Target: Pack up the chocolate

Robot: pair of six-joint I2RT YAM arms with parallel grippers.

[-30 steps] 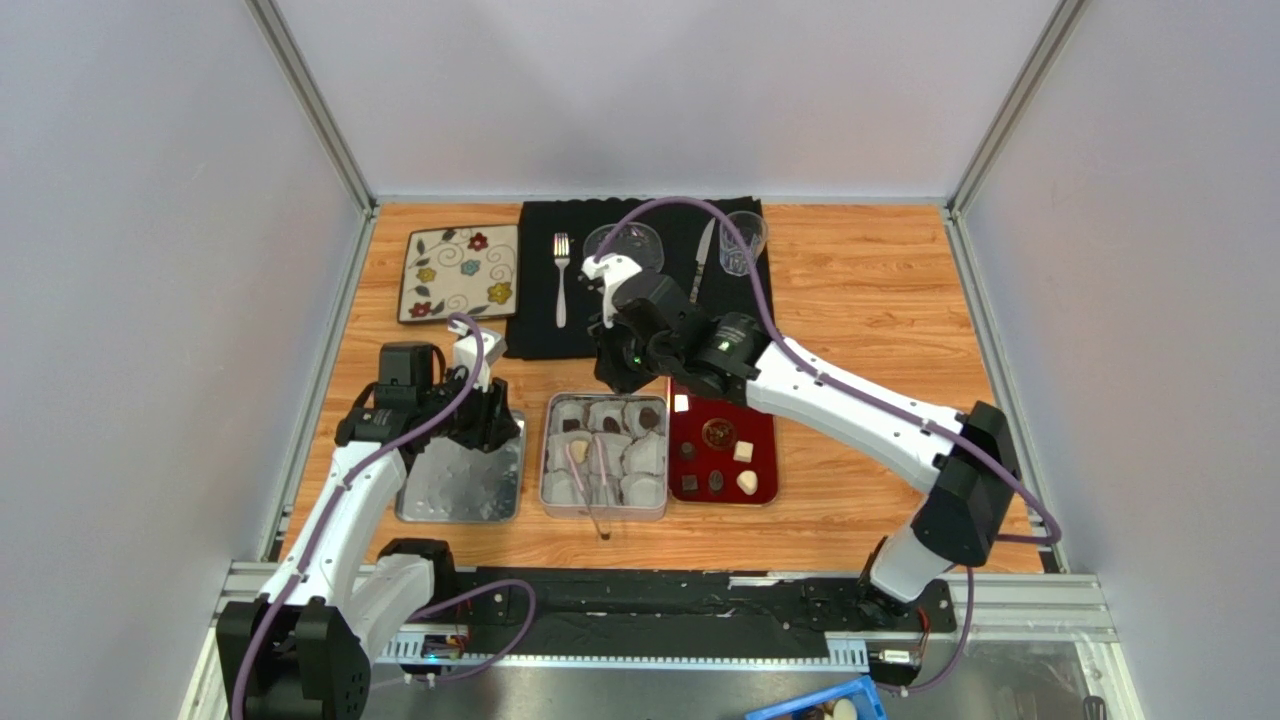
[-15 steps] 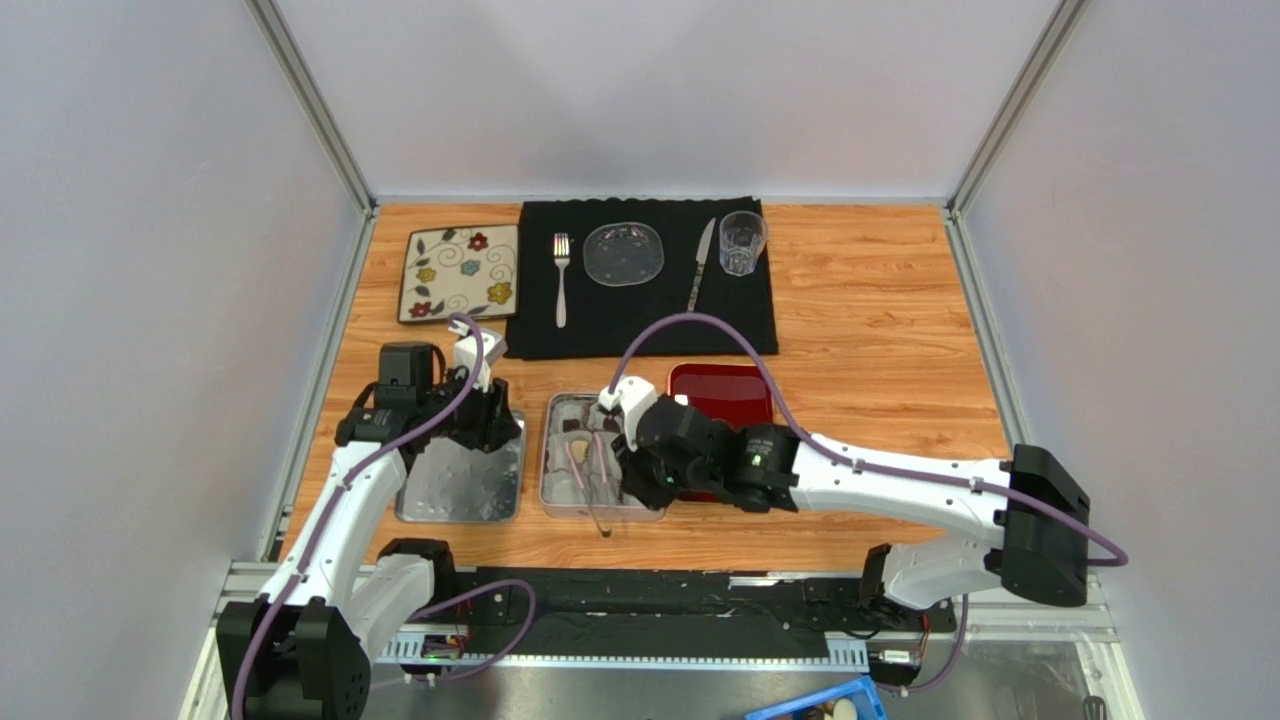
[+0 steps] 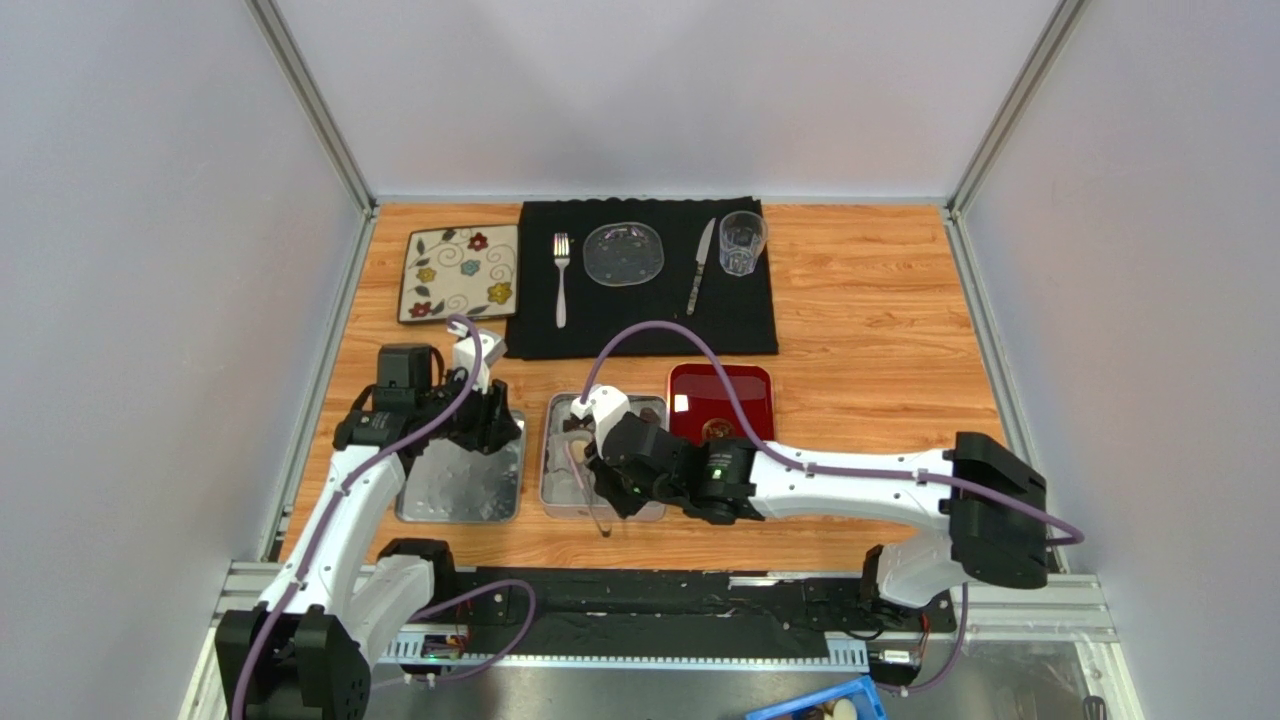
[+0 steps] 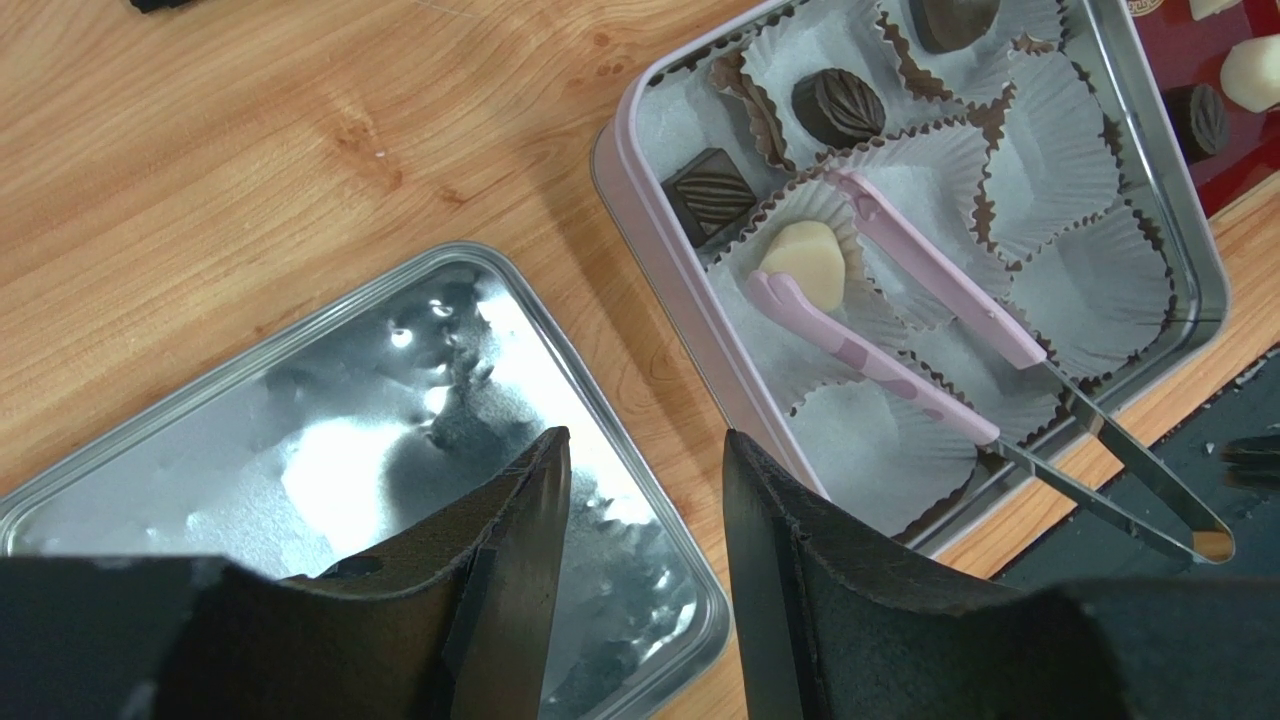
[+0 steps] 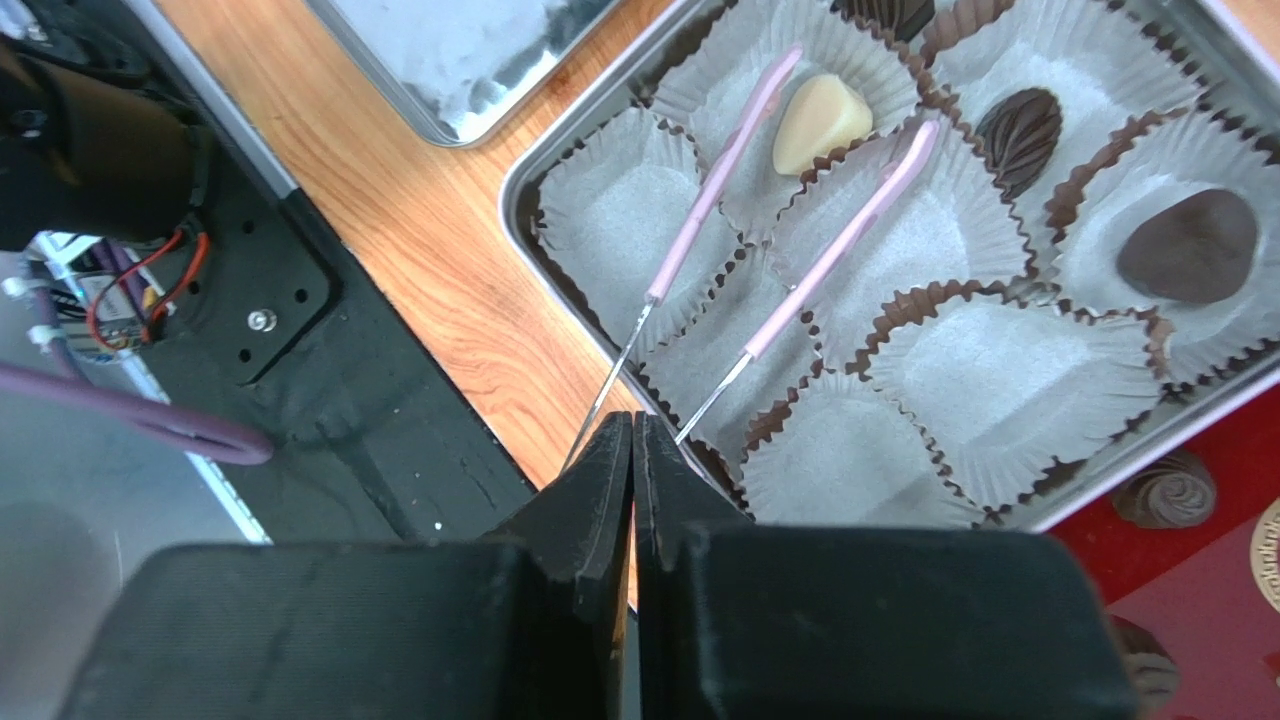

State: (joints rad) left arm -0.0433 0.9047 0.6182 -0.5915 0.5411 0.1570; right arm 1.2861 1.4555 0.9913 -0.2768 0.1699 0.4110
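Fingers of the right gripper [image 5: 631, 428] are pressed together over the tongs' [image 5: 718, 177] hinge end; pinch can't be told. Tin [image 5: 579, 113] rim sits just ahead of the fingertips, with bare table [image 5: 451, 285] and black rail [image 5: 346, 375] to their left. Tongs run lengthwise away from the fingers, pink tips flanking the cream chocolate [image 5: 819, 120]. Dark chocolates [image 5: 1022, 135] sit in cups beyond, ridged oval lengthwise too. Red tray [image 5: 1202, 600] is to the right. Left gripper [image 4: 646, 450] fingers are apart, nothing between, over the lid [image 4: 376, 420] rim. A wood strip separates lid and tin. Gold disc [image 5: 1267, 555] lettering is unreadable.
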